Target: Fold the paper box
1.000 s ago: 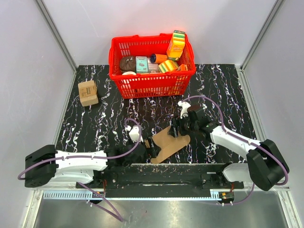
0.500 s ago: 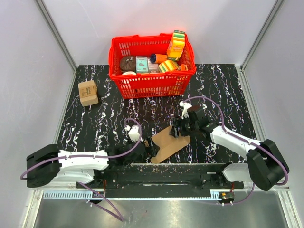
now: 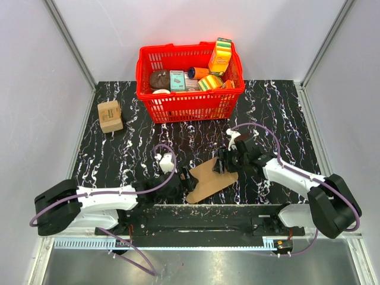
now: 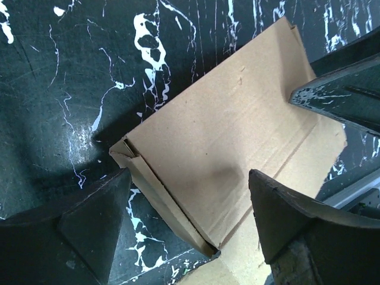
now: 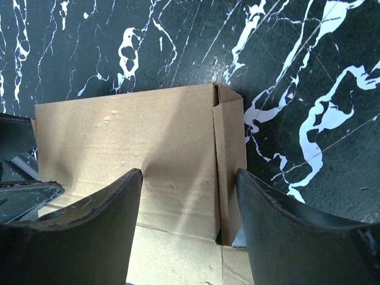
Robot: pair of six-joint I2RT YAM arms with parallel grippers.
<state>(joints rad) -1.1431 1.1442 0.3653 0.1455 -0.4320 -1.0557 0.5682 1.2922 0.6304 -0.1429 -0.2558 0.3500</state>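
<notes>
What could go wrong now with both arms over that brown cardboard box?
1. The left fingers and right fingers, both open, crowd the same small paper box; they could collide.
2. The box lies flat by the near edge of the table; a push might slide it off.
3. Its folded side flap may spring back open.

Bright, even overhead light keeps the top view sharp, with a faint sheen on the glossy worktop point(image 3: 119, 160). In both wrist views the near fingers point(image 4: 89, 237) blur darkly, and soft shadows fall across the paper box point(image 5: 148, 148).
</notes>
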